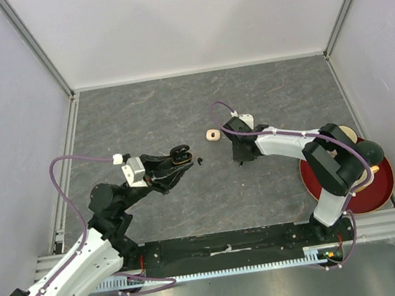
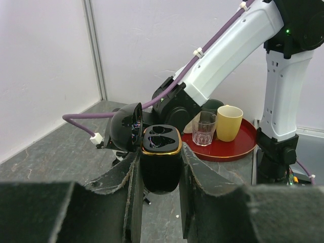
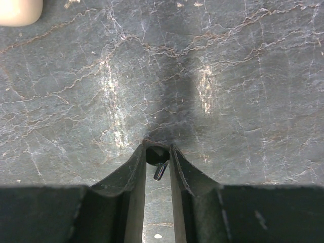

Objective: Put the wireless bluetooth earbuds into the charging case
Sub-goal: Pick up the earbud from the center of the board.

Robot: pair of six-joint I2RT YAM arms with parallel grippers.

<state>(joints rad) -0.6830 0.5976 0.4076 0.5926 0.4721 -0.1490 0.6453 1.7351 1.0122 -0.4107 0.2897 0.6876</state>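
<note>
My left gripper [image 2: 161, 161] is shut on the black charging case [image 2: 161, 167], held upright above the table. The case has a gold rim, two empty wells on top, and its lid [image 2: 126, 126] hangs open to the left. From above, the left gripper [image 1: 177, 157] and case [image 1: 180, 153] sit left of centre. One black earbud [image 1: 199, 161] lies loose on the table just right of the case. My right gripper [image 3: 158, 148] points down at the table with its tips pinched on another black earbud [image 3: 158, 161], stem hanging between the fingers. In the top view the right gripper [image 1: 241, 158] is right of centre.
A small cream-white rounded case [image 1: 212, 135] lies behind the two grippers and shows at the top left of the right wrist view [image 3: 17, 10]. A red tray [image 1: 383, 197] at the right holds a glass [image 2: 204, 128] and a yellow cup [image 2: 229, 122]. White walls enclose the table.
</note>
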